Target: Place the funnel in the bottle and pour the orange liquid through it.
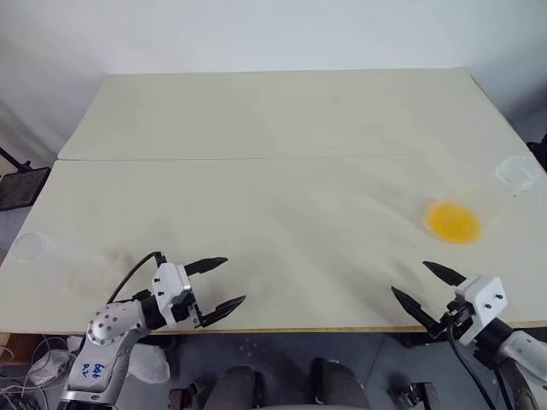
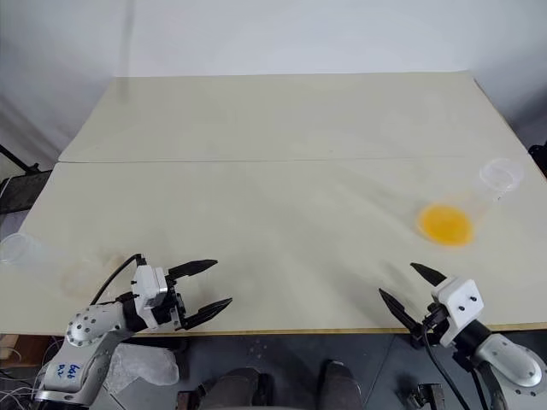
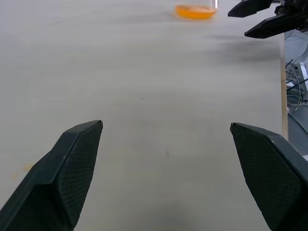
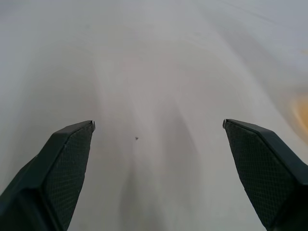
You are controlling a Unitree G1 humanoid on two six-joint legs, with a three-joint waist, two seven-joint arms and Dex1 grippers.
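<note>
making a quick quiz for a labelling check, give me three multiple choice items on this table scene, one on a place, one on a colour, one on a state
1. Where on the pale wooden table is the clear glass flask holding the orange liquid?
A. near the robot's left edge
B. near the right edge, ahead of the right gripper
C. in the middle

2. What colour are both grippers' fingers?
A. black
B. white
C. orange

3. How is the left gripper?
A. shut on a funnel
B. shut, empty
C. open, empty

Key:
1. B, the orange pool lies far right.
2. A, both pairs are black.
3. C, its fingers stand apart with bare table between.
</note>
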